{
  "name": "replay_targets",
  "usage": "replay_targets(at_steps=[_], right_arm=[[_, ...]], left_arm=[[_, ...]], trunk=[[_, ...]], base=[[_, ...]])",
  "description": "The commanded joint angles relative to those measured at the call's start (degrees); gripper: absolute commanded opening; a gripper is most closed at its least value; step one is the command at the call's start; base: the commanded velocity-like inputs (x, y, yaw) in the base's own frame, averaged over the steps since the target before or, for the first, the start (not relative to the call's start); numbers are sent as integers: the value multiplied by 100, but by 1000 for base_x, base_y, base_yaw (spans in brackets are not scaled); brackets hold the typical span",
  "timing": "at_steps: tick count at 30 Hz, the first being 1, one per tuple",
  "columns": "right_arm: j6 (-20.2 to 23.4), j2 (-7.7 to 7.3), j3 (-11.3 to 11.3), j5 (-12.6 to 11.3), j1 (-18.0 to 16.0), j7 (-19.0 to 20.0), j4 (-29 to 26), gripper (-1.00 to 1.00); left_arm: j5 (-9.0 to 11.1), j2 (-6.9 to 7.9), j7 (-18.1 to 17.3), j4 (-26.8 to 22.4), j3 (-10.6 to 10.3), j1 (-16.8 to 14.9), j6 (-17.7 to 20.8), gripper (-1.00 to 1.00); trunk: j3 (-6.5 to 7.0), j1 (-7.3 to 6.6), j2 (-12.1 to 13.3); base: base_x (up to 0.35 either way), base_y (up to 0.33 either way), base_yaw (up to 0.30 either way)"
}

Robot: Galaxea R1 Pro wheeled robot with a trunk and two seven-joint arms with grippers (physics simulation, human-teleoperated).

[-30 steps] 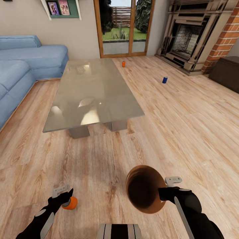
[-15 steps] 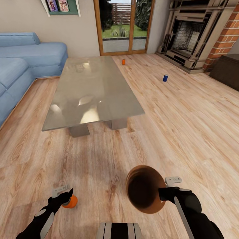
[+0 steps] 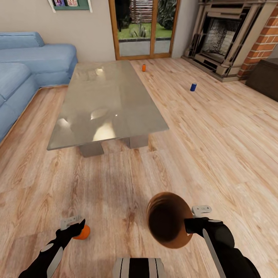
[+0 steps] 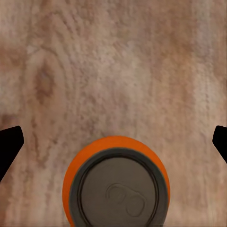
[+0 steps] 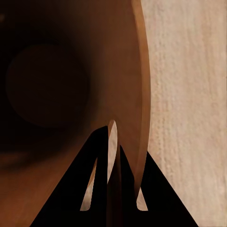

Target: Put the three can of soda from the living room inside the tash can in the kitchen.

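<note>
Glass table (image 3: 106,104) ahead (sofa (image 3: 23,73) beside), left tool (image 3: 75,228) open over orange can (image 3: 82,232), right tool (image 3: 193,220) pinching bucket (image 3: 168,220) rim

Wood floor (image 3: 216,146) (pale planks), wall shelf (image 3: 69,4).

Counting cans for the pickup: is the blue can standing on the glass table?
No, the blue can stands on the wood floor, off to the side of the table.
</note>
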Motion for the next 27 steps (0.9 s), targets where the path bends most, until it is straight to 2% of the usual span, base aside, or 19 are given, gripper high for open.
replay_targets(at_steps=[1, 13, 27], right_arm=[[-1, 1, 1, -112, -1, 28, -2, -100], [2, 1, 8, -106, -30, 24, -3, -100], [64, 4, 27, -112, -488, 32, -3, -100]], left_arm=[[0, 0, 0, 1, 0, 0, 0, 100], [0, 0, 0, 13, 0, 0, 0, 100], [0, 0, 0, 15, 0, 0, 0, 100]], trunk=[[-7, -1, 0], [-89, -1, 0], [-94, -1, 0]], base=[[0, 0, 0], [0, 0, 0], [0, 0, 0]])
